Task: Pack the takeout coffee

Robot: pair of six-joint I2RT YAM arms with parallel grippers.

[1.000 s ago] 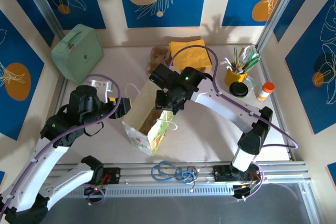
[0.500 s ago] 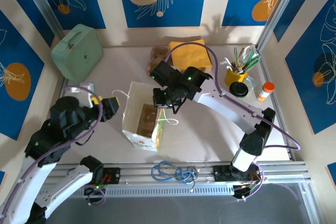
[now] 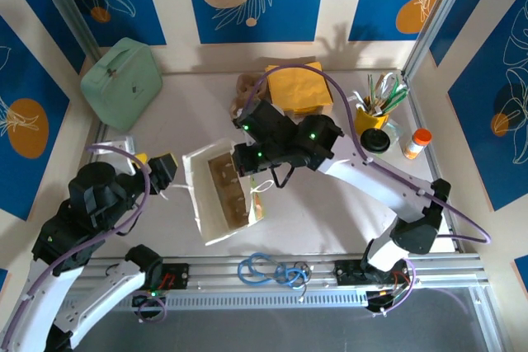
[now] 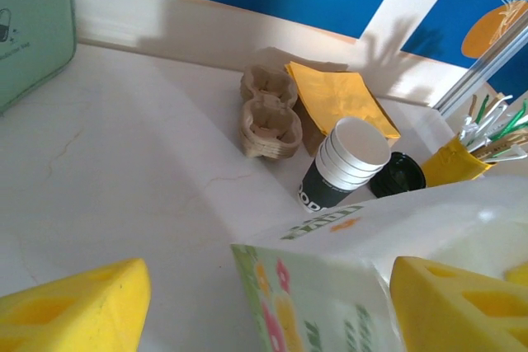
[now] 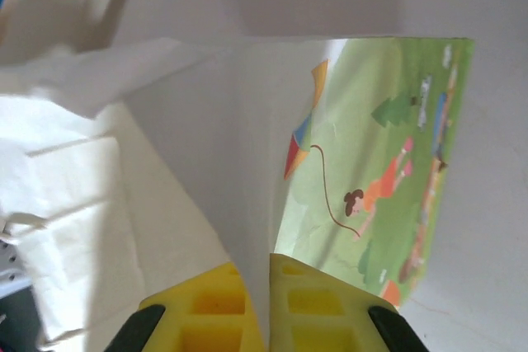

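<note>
Takeout coffee bag (image 3: 198, 195) sits centre frame, mouth facing up. The right gripper (image 5: 268, 286) pinches its right wall. The left gripper (image 4: 268, 307), jaws spread, sits just left.

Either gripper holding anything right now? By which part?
Right gripper pinches the paper bag at the rim of its printed side wall. Left gripper is open, holding nothing.
</note>
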